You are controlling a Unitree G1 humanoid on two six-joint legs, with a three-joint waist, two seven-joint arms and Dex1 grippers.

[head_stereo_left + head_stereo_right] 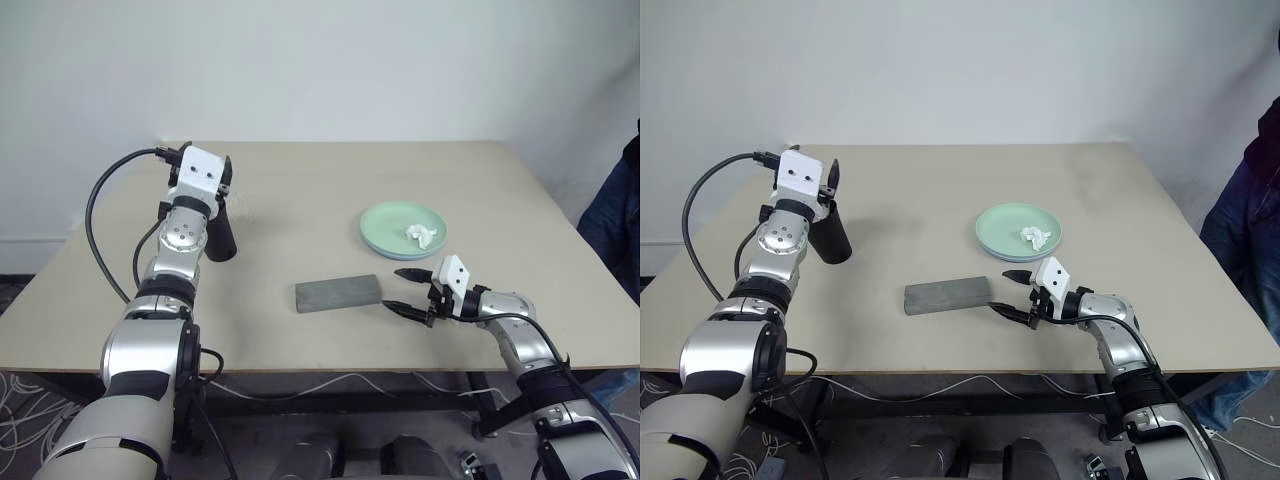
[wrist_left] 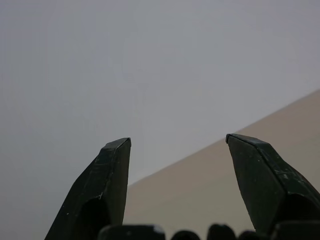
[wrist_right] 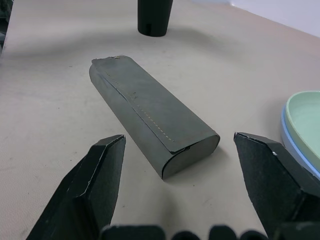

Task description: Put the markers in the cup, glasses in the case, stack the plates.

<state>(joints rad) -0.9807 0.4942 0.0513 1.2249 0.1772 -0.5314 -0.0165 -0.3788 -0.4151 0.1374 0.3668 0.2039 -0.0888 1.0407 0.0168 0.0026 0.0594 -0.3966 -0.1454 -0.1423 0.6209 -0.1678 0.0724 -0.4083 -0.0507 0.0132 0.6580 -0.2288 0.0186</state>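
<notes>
The black cup [image 1: 220, 240] stands at the table's left. My left gripper [image 1: 226, 185] hovers just over its rim, open, with nothing between its fingers [image 2: 112, 170]. A closed grey case [image 1: 338, 293] lies flat at mid-table. Just right of the case's end, my right gripper [image 1: 406, 291] stands open and empty, low over the table. The mint green plate [image 1: 390, 222] rests on the light blue plate [image 3: 289, 131] behind the right gripper. The markers and the glasses are hidden from view.
A small white crumpled scrap [image 1: 422, 235] lies in the green plate. A person in dark blue clothing [image 1: 1245, 225] stands at the table's right side. The tan table [image 1: 300, 190] ends at a white wall behind.
</notes>
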